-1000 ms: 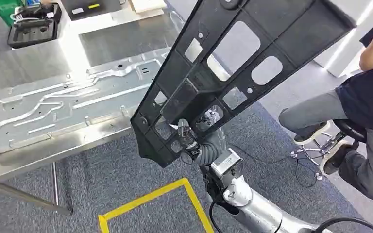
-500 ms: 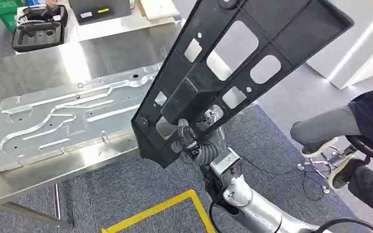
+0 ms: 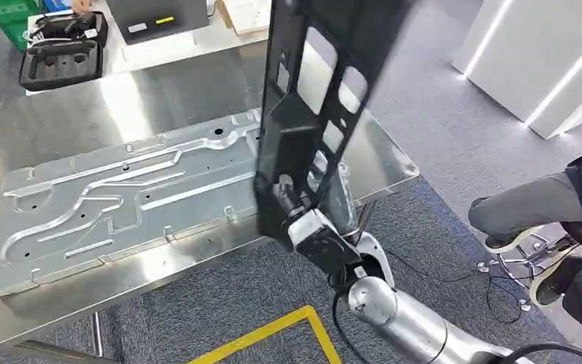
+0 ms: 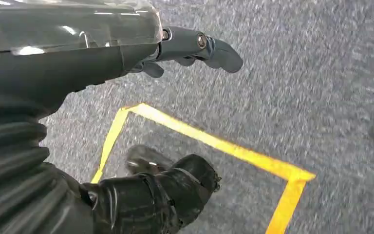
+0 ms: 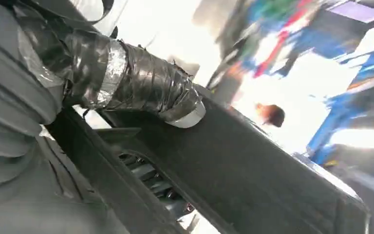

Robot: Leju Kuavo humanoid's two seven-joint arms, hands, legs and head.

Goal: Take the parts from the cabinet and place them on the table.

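The right hand [image 3: 292, 203], still grasping the black panel [image 3: 311, 98], has swung it edge-on over the table [image 3: 189, 83], nearing placement.

right arm [image 3: 417, 330]: silver, rounded metal shell sections, at the lower right of the head view. a black cable [image 3: 339, 307] loops beside the joint. the wrist block [image 3: 322, 244] is white and black, with angular edges.

right hand [image 5: 126, 83]: thick thumb wrapped in glossy black tape, with a silver band and a pale tip. a grey ribbed cover [image 5: 9, 141] sits at the left edge of the frame.

left hand [image 4: 185, 46]: dark blue-grey fingers [image 4: 219, 51] with a round metal screw at one pivot. thumb [image 4: 165, 192] wrapped in black tape; ribbed dark cover lower left.
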